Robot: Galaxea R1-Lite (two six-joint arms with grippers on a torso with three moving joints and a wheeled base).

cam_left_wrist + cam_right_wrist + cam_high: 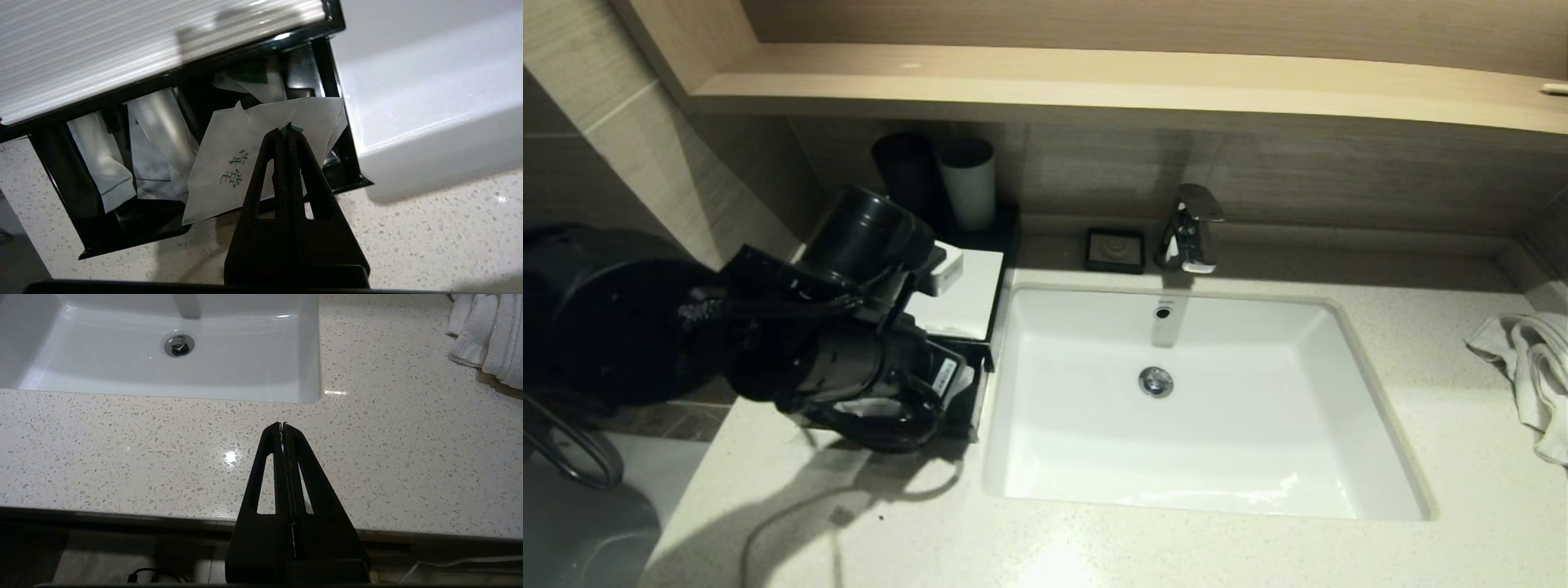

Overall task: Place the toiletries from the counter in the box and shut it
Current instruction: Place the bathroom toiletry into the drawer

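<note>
One white sachet (253, 151) with green printed characters is pinched at its upper edge by the left gripper (288, 130), whose fingers (304, 163) are pressed tight together on it with only the paper between them. The sachet hangs over the near corner of the open black box (61, 192), its lower part reaching past the box's front rim toward the worktop (429, 228). Inside the box, I count at least three more white packets: one (102, 159) at the far side from the sink, one (161, 143) in the middle, and a crumpled one with a green patch (255, 81) further back; the rest of the interior is too dark to count. The box's ribbed white top stays in place, and the open part is a drawer pulled out from under it.

From the head view, the left arm covers most of the box (976, 392), which sits on the worktop just beside the white sink (1201, 400). Behind the box stand two cups, one dark (904, 171) and one pale (969, 184). One small square black dish (1115, 249) sits beside the single chrome tap (1191, 229). One white towel (1531, 363) lies crumpled at the worktop's right end.

The right gripper (282, 425) hovers above bare worktop at the front edge, near the sink's corner, fingers (300, 465) clenched together on nothing.
</note>
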